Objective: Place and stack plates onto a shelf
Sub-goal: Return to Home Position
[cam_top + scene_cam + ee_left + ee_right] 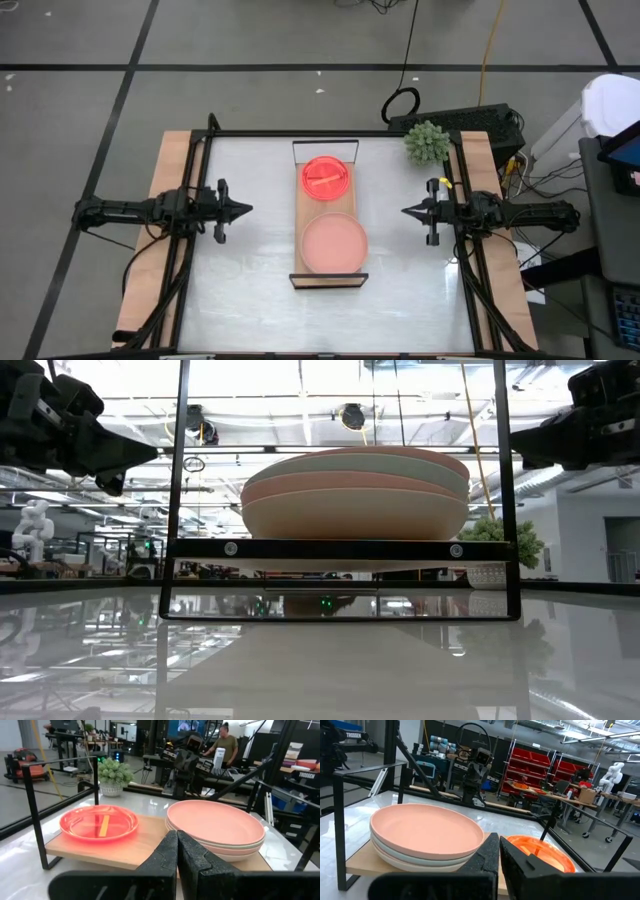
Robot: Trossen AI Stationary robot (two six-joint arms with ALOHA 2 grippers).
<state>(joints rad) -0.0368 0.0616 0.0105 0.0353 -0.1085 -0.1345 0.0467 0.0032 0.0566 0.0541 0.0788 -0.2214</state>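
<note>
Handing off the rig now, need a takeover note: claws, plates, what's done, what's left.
Left claw: shut, empty, left of the shelf, apart from it.
Right claw: shut, empty, right of it.
Plates: orange plate tops the small ones at the shelf end near the plant; dusty-pink plate tops the large ones at the other end.
Done: no plate seen off the shelf.
Left: likely nothing; the arms are already parked.
</note>
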